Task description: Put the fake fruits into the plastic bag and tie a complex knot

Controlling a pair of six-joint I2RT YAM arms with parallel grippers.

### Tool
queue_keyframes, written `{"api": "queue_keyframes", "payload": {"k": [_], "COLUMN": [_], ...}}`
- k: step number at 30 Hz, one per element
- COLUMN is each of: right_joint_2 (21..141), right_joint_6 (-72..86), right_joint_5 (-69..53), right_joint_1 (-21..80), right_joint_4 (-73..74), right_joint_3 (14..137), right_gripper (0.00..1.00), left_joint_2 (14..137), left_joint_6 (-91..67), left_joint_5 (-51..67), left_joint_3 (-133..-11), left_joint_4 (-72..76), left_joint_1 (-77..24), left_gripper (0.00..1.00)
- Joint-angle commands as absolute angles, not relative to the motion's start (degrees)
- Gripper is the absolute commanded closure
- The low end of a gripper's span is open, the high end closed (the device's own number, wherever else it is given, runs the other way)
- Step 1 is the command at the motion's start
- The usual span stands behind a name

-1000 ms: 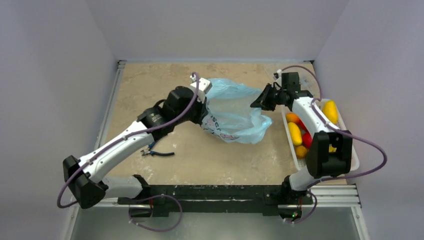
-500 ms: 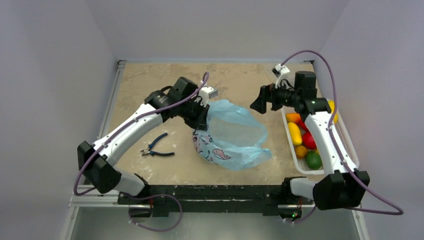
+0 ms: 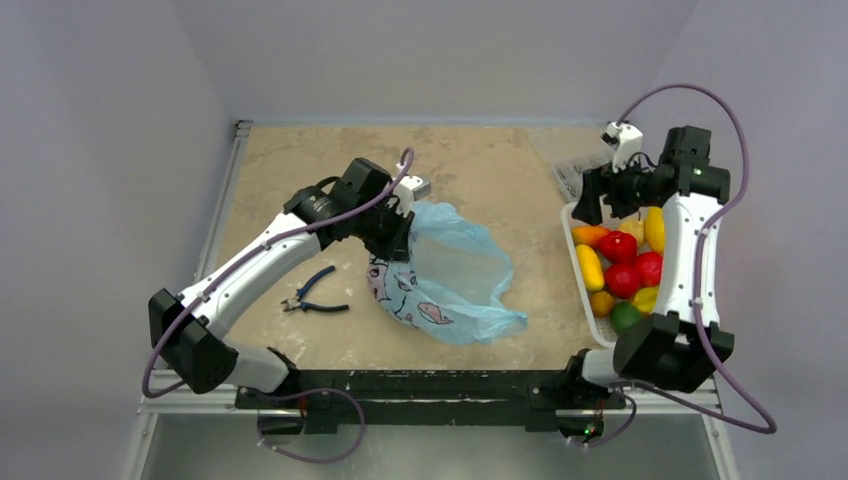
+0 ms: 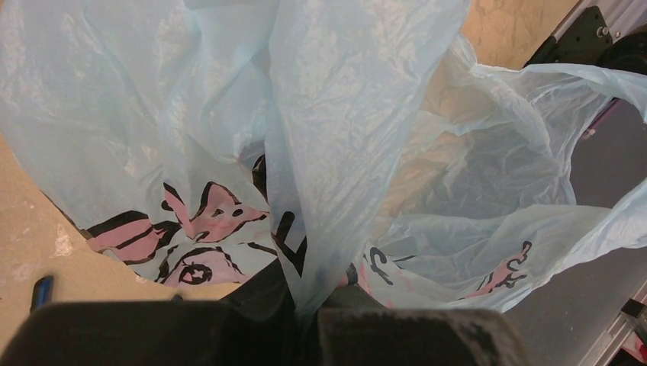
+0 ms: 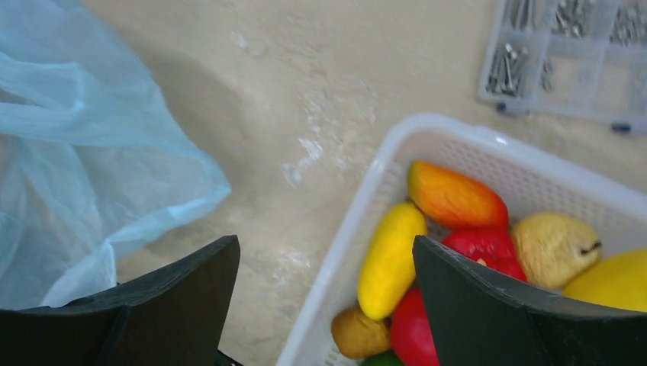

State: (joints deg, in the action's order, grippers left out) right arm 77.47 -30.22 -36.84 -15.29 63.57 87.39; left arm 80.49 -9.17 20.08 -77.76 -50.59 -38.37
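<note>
On the beige tabletop, at mid-table, the plastic bag (image 3: pixel 450 275) slumps with its mouth gaping, and no fruit shows inside it. Your left gripper (image 3: pixel 395 235) is clamped on a strip of film at the bag's far-left edge and holds that side up.

Expect the film to be feather-light, soft and slippery. It will likely sag shut wherever nothing supports it, so keep hold of the rim or a handle strip rather than the printed belly.

Well to the right of the bag, the fake fruits (image 3: pixel 620 270) are piled in a white slotted basket (image 5: pixel 450 126). They come in red, yellow, orange and green, some round and some long. They look rigid, glossy and probably light, and the round ones may squirt out from between the pads. Take a long yellow one across its narrow middle first.

Your right gripper (image 5: pixel 324 305) hangs right of the bag, over the basket's far end. Its jaws are spread wide and it carries nothing.

Blue-handled pliers (image 3: pixel 312 295) lie just left of the bag. A clear parts box (image 5: pixel 564 53) sits beyond the bag to the right, close to the basket's far end.

The table (image 3: pixel 480 170) is flat, mottled stone-coloured board. Plain pale walls (image 3: pixel 110 150) close it in on three sides, so you have little room to swing to the basket's right.
</note>
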Motion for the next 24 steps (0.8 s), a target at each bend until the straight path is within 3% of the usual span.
{"api": "queue_keyframes", "payload": {"k": [1, 3, 6, 12, 24], "right_joint_2": [81.4, 82.5, 83.4, 90.0, 95.9], "right_joint_6": [-38.5, -37.3, -35.1, -36.2, -37.3], "right_joint_5": [-26.1, -21.1, -12.9, -1.0, 5.0], "right_joint_1": [-21.4, -21.7, -21.8, -21.3, -17.0], "right_joint_4": [72.6, 70.1, 62.9, 59.0, 50.8], "right_joint_3": [90.0, 90.1, 87.4, 87.3, 76.4], "right_gripper": [0.14, 0.05, 0.02, 0.01, 0.01], "left_joint_2": [78.5, 78.5, 78.4, 78.2, 77.3], "left_joint_6": [-8.2, -8.8, -9.0, -8.0, -8.4], "left_joint_5": [19.6, 20.1, 20.6, 20.5, 21.4], "left_joint_3": [-77.4, -77.1, -77.7, -78.9, -77.2], "left_joint_4": [-48.5, -48.0, -47.9, -48.9, -48.2], "left_joint_1": [-38.5, -38.4, -38.4, -38.4, -38.4], "left_gripper": [1.00, 1.00, 1.00, 1.00, 1.00]}}
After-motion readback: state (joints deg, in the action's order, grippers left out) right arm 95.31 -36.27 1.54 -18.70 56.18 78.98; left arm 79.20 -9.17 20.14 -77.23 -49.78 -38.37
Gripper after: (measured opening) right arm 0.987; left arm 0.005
